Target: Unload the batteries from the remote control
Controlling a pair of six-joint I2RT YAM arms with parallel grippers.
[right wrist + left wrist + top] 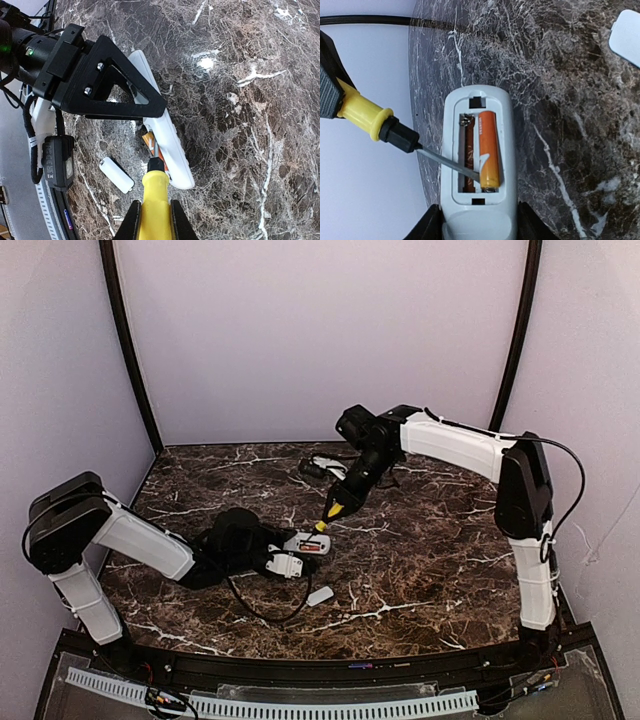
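The white remote control (477, 215) lies back-up, its battery recess open, and also shows in the top view (305, 544). My left gripper (477, 229) is shut on its near end. An orange battery (488, 150) sits in the right slot; the left slot is empty. My right gripper (154, 220) is shut on a yellow-handled screwdriver (155, 192). Its metal blade (447, 162) reaches across the recess, and its tip touches the orange battery's lower left side. In the right wrist view the remote (170, 140) is tilted beside the tool.
The small white cover piece (320, 595) lies on the marble table near the remote, and shows in both wrist views (116, 175) (626, 37). A black-and-white object (322, 468) sits toward the back. A black cable (262, 608) loops by the left arm.
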